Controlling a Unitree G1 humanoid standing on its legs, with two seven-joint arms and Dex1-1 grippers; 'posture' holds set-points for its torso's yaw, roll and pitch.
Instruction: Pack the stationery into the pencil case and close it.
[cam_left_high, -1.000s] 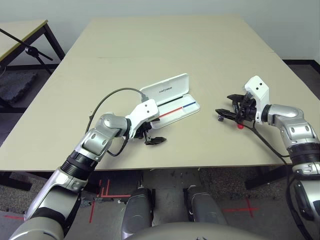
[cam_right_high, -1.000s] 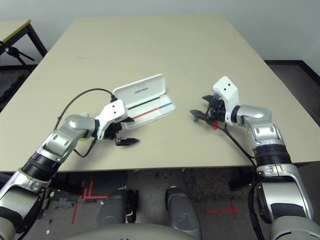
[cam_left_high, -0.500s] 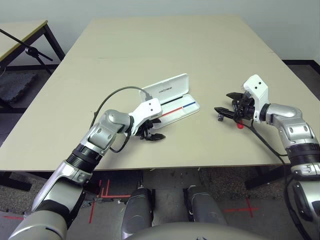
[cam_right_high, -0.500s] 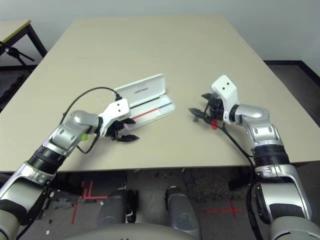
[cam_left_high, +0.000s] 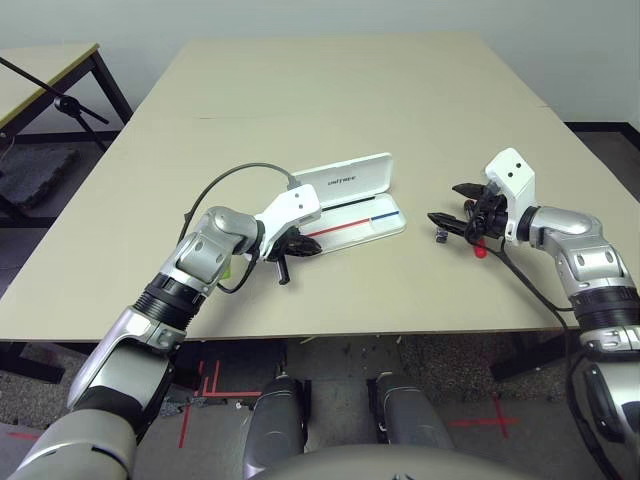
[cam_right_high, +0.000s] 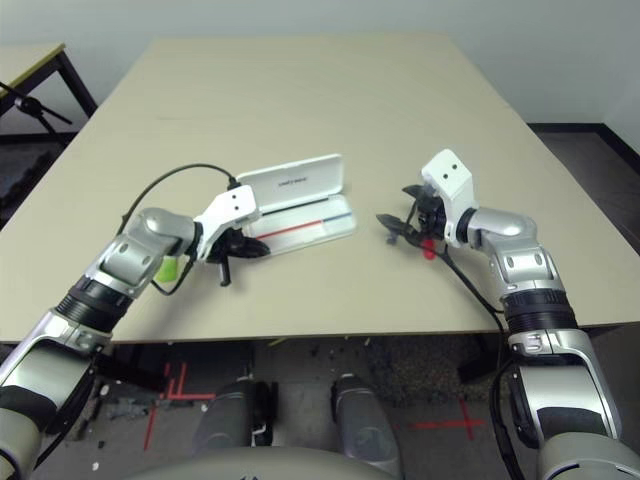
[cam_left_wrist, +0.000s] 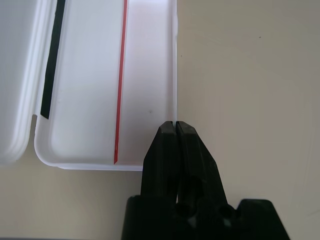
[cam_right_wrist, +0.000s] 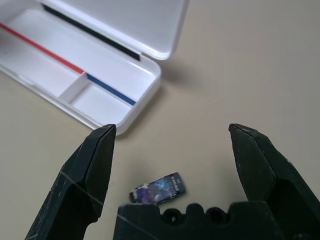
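Observation:
The white pencil case (cam_left_high: 345, 178) lies open mid-table, its lid standing up behind a tray with red and blue stripes (cam_left_wrist: 85, 100). My left gripper (cam_left_wrist: 176, 125) is shut, and its tips meet on the tray's front wall near the left corner (cam_left_high: 297, 247). To the right, my right gripper (cam_left_high: 447, 205) hangs open over a tiny dark clip-like piece (cam_right_wrist: 157, 189) that lies on the table between its fingers. A small red thing (cam_left_high: 481, 251) peeks out under the right wrist. A bit of bright green (cam_right_high: 166, 268) shows beside my left forearm. The tray holds no stationery.
The table's front edge (cam_left_high: 350, 325) runs close below both grippers. The far half of the table (cam_left_high: 340, 90) is bare. A second table with a black stand (cam_left_high: 60, 100) sits at the far left, off this table.
My left gripper has closed and moved from the table in front of the case onto its front wall. The case has swung round and shifted slightly right. The right gripper has hardly moved.

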